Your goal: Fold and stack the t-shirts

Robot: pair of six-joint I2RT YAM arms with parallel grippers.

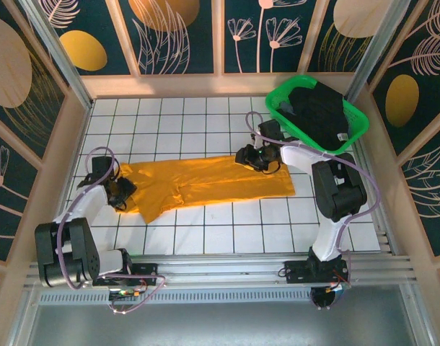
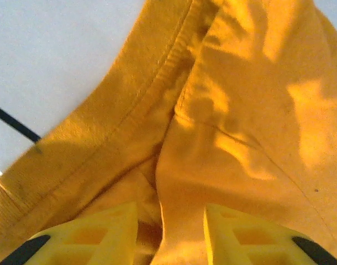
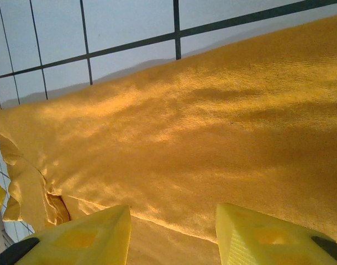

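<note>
On the white gridded table [image 1: 242, 231], the orange-yellow t-shirt [image 1: 213, 184] lies spread in a long band across the middle, its left end wrinkled and angled toward the near edge. The left pincer [image 1: 122, 193] sits low at that left end; seen from its wrist, its yellow fingers [image 2: 108, 232] stand apart, with a fold and stitched hem of the shirt [image 2: 240, 110] directly ahead and between them, not pinched. Farther back, the right pincer [image 1: 250, 157] sits at the shirt's far edge, right of centre, its jaws likewise parted over flat cloth [image 3: 212, 121], gripping nothing. In the far right corner, the black t-shirt [image 1: 317, 108] lies heaped in the green basket [image 1: 272, 101].
</note>
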